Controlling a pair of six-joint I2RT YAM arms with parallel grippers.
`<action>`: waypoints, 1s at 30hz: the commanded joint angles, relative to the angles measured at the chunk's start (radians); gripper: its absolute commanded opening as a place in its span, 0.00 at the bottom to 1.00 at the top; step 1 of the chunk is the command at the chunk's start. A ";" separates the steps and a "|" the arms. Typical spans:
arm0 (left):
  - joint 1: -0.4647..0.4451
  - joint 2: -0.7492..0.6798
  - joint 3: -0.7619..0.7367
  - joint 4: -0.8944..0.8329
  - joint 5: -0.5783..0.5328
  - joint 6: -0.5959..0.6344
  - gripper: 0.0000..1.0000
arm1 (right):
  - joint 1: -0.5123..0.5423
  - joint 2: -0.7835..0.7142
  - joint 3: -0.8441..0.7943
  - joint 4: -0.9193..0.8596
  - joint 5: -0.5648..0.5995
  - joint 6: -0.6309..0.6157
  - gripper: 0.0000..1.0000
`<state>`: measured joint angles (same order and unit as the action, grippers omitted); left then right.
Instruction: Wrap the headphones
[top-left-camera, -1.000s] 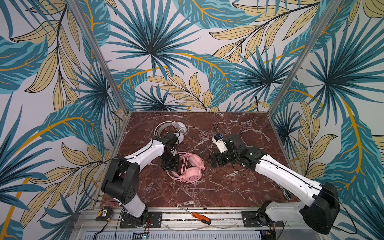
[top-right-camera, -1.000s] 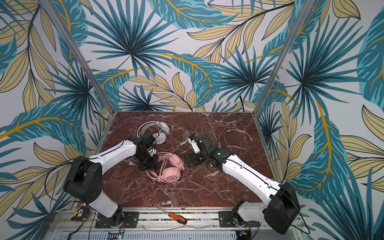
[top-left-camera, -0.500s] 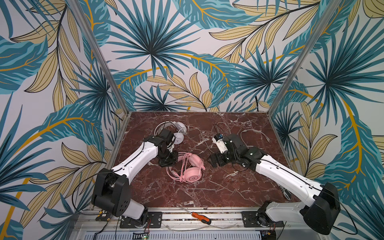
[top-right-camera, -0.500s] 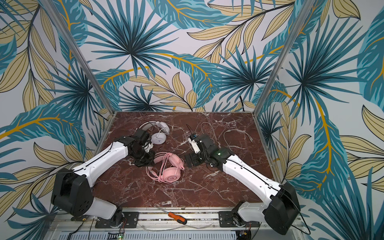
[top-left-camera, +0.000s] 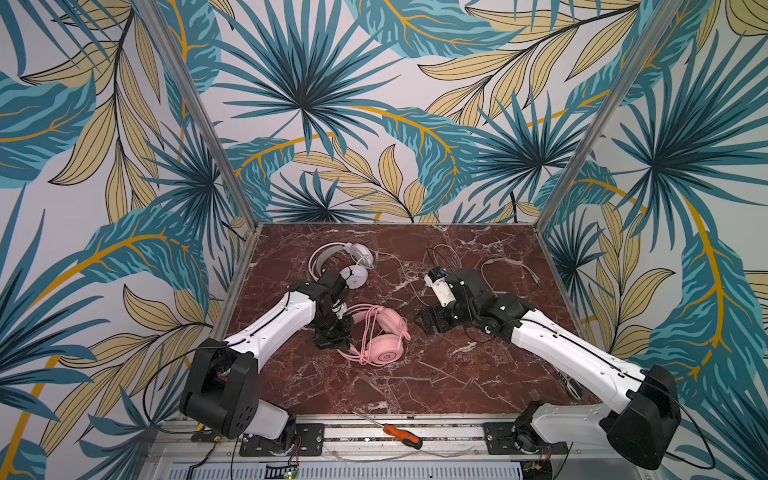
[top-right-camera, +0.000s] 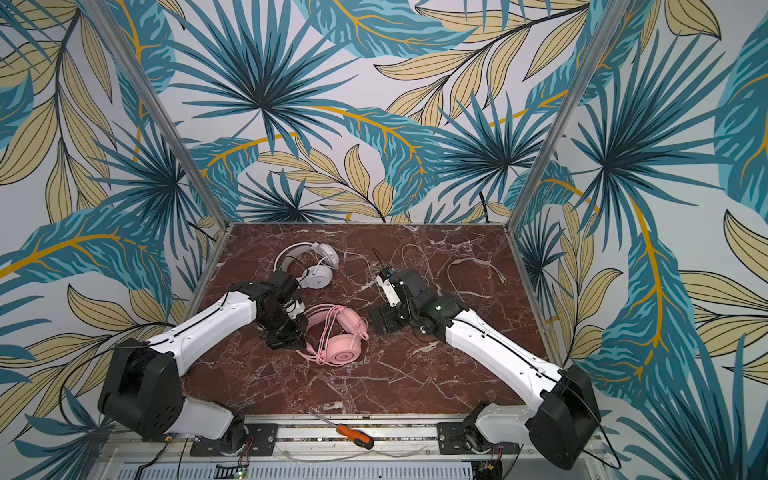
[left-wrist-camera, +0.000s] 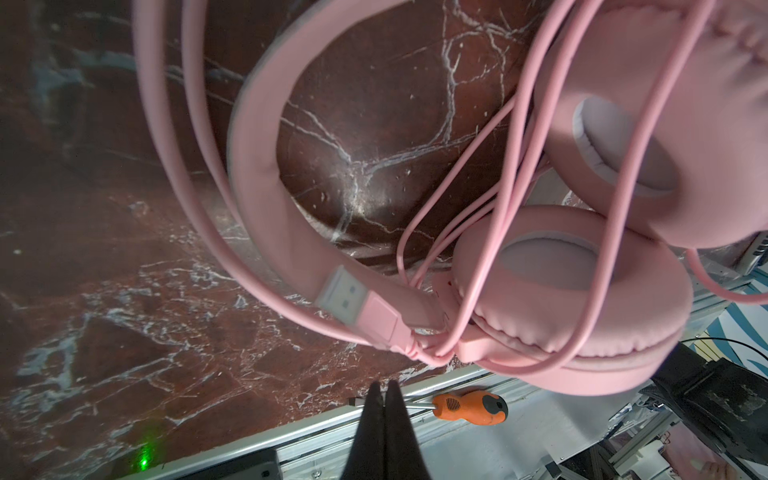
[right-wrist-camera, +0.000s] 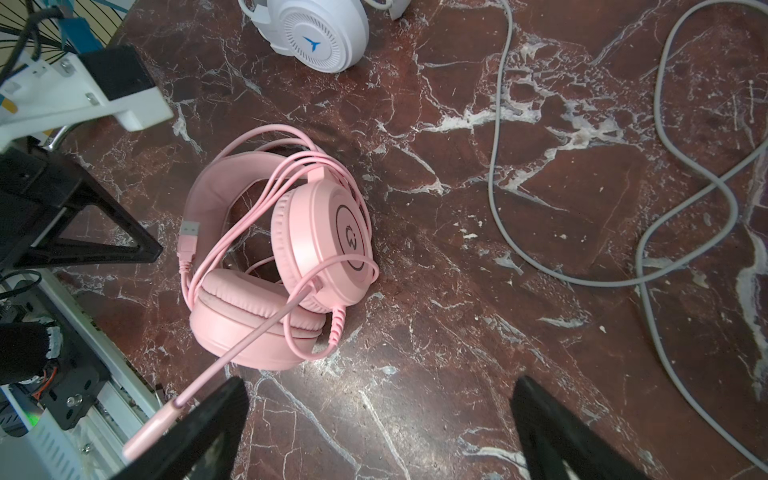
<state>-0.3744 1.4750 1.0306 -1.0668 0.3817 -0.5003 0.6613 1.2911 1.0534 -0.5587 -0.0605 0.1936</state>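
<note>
Pink headset (top-left-camera: 384, 338): is lying on the red marble tabletop (top-left-camera: 436, 386), near its middle and between the two arms in both top views. From the right wrist view I am reading one earcup (right-wrist-camera: 257, 324) as resting pad-up and the other as leaning on it, shell outward.
Pink cable (right-wrist-camera: 245, 208): is running in several loops over the headband (left-wrist-camera: 257, 174) and across both earcups. Its USB plug (left-wrist-camera: 357, 301) is lying loose against the headband.
Boom mic (right-wrist-camera: 237, 349): is sticking out from the shell-outward earcup, its tip ending just beside one finger of the right gripper. I am not able to tell whether they are touching.
Left gripper (top-left-camera: 343, 343): is sitting just beside the headband, on the side nearer its own arm. In the left wrist view I am seeing its fingers (left-wrist-camera: 401, 428) pressing flat together with nothing caught between them, the cable bundle passing just ahead of the tips.
Right gripper (top-left-camera: 428, 322): is facing the pink headset from the opposite side, apart from it. Its fingers (right-wrist-camera: 212, 419) are standing wide apart and gripping nothing.
White headset (top-left-camera: 347, 266): is lying further back, beyond the left gripper and apart from the pink one. I am seeing one of its earcups shell-up in the right wrist view.
Pale cable (right-wrist-camera: 582, 274): is trailing in loose curves over the marble, on the far side of the right arm in both top views.
Screwdriver (top-left-camera: 401, 434): orange-handled, is lying on the metal rail (top-left-camera: 457, 432) in front of the tabletop.
</note>
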 joint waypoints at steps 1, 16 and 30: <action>-0.005 0.035 0.029 -0.005 -0.010 0.025 0.00 | -0.002 -0.013 -0.016 -0.005 0.001 -0.006 1.00; -0.014 0.109 0.083 -0.003 -0.037 0.025 0.00 | -0.002 -0.018 -0.028 -0.005 0.007 0.002 1.00; -0.024 0.151 0.080 -0.001 -0.034 0.031 0.00 | -0.001 -0.030 -0.046 -0.009 0.010 0.005 1.00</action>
<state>-0.3931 1.6222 1.1061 -1.0660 0.3553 -0.4808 0.6613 1.2846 1.0294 -0.5591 -0.0597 0.1944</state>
